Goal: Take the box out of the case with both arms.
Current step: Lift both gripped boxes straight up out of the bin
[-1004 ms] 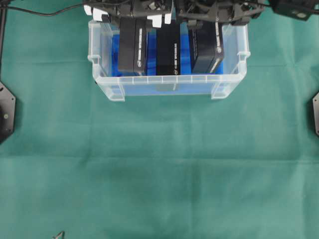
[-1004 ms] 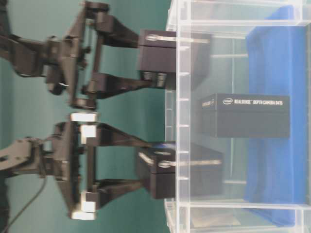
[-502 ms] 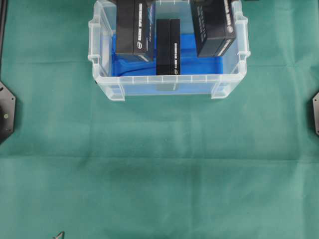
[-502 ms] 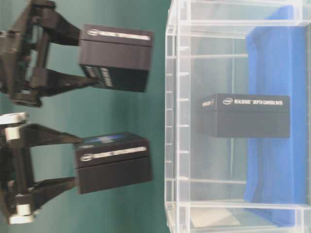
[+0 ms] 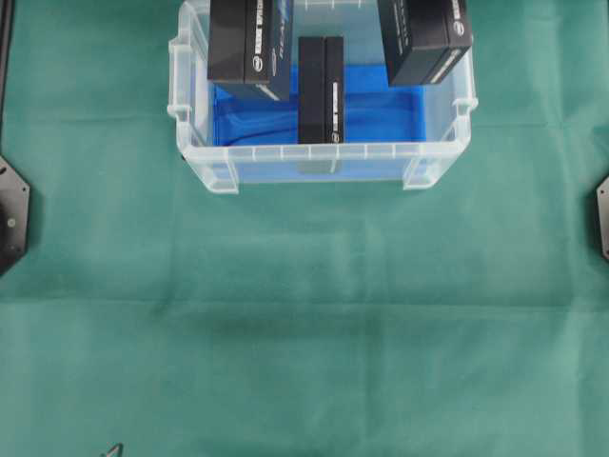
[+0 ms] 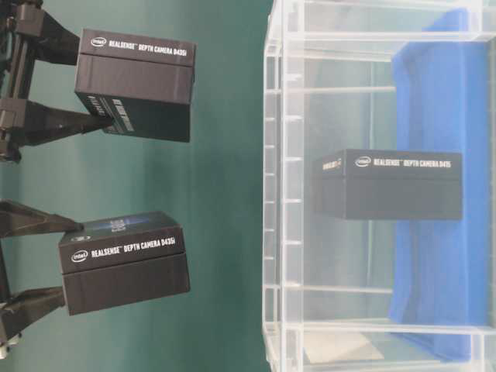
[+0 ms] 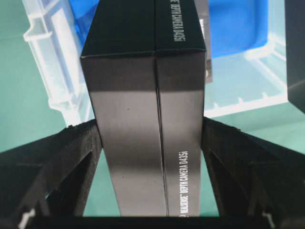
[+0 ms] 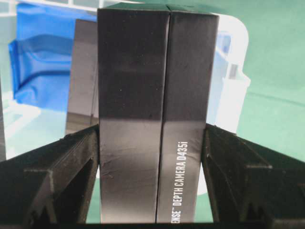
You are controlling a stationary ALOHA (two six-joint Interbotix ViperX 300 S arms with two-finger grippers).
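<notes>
The left gripper [image 7: 152, 143] has its jaws pressed against both long sides of a black box [image 7: 143, 105], which fills the gap between them; the right gripper [image 8: 152, 157] clamps a second black box [image 8: 157, 114] the same way, jaws spread wide on its flanks; in the table-level view both held boxes hang clear of the case [image 6: 283, 194], outside its rim, one beside the other; beyond the jaws of both, a third black box [image 5: 321, 90] rests inside the case on the blue sheet [image 5: 381, 109]; the case sits on the green-covered worktop [image 5: 304, 314].
</notes>
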